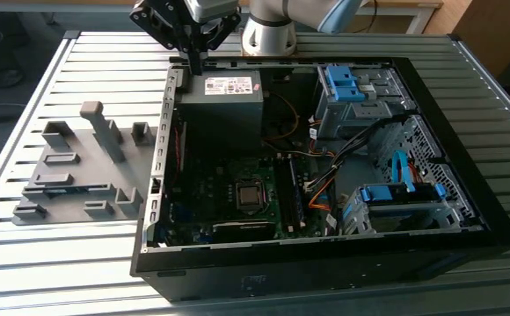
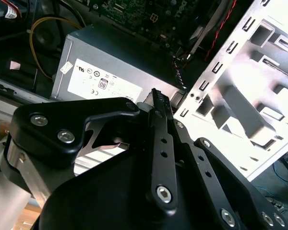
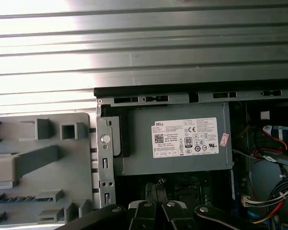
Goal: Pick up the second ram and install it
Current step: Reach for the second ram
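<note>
The second ram shows as a thin blue-green strip (image 1: 66,191) lying on edge in a slot of the grey holder (image 1: 79,155) at the exterior view's left; the first wrist view shows its edge (image 3: 17,198) in the same slot. My gripper (image 1: 196,68) hangs over the rear edge of the open computer case (image 1: 431,250), above the power supply (image 1: 221,99), far from the ram. Its black fingers stand pressed together with nothing seen between them, in both wrist views (image 2: 157,94) (image 3: 153,192).
The motherboard (image 1: 237,191) lies inside the case, with upright slots (image 1: 294,191) beside the processor socket. Drive cages with blue latches (image 1: 347,82) (image 1: 396,194) and cable bundles fill the case's right side. Grey holder blocks (image 3: 36,160) stand on the slatted metal table (image 1: 62,263).
</note>
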You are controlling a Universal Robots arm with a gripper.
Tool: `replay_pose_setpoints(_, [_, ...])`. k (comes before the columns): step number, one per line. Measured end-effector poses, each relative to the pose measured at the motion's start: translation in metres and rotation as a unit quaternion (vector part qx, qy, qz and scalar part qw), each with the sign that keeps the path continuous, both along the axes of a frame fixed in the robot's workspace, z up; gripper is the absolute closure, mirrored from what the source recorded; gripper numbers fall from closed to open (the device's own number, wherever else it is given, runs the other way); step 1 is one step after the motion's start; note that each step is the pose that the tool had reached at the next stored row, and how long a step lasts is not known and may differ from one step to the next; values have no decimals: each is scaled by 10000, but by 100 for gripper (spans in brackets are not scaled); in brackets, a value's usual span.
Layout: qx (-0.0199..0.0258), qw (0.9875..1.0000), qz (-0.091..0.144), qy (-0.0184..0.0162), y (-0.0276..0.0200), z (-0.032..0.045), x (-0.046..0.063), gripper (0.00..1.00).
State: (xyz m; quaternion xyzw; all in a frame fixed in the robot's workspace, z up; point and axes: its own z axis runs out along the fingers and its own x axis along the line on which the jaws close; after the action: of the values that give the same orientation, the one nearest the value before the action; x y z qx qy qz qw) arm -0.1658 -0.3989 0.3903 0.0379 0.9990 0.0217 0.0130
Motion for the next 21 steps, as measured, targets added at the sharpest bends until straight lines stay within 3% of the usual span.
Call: replay_pose_setpoints(21, [0,10000,0,0,0,-5,-59,89])
